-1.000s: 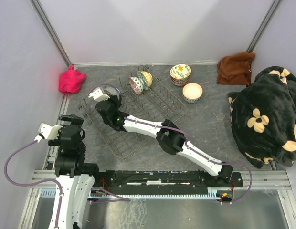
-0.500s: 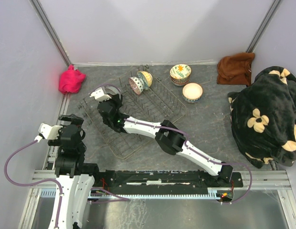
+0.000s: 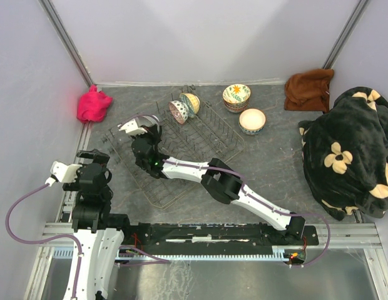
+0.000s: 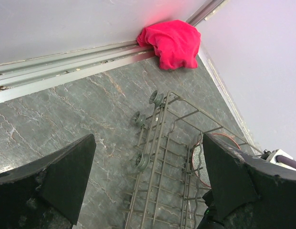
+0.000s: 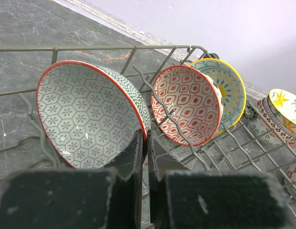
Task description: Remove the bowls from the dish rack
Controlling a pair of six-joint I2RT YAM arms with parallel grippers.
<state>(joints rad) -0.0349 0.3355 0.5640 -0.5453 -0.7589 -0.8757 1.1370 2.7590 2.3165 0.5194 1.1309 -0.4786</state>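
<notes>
The dark wire dish rack (image 3: 213,134) lies at the table's middle left. In its left end stands a grey hexagon-patterned bowl (image 5: 86,114) with a red rim. My right gripper (image 5: 147,138) is shut on that rim, one finger inside the bowl and one outside. From above, the right gripper (image 3: 149,132) covers most of this bowl. Two more bowls lean in the rack's far end: a red-patterned one (image 5: 186,105) and a yellow-rimmed one (image 5: 230,88). My left gripper (image 4: 148,186) hangs open and holds nothing, beside the rack's left edge (image 4: 157,157), with the held bowl (image 4: 199,160) just past its right finger.
A stack of bowls (image 3: 236,97) and a white-inside bowl (image 3: 252,120) sit on the table right of the rack. A pink cloth (image 3: 94,104) lies in the far left corner and a brown cloth (image 3: 308,89) at the far right. A dark floral blanket (image 3: 347,150) fills the right side.
My right gripper's jaws have closed onto the grey bowl's rim, and the wrist has shifted slightly nearer. The left arm has not moved.
</notes>
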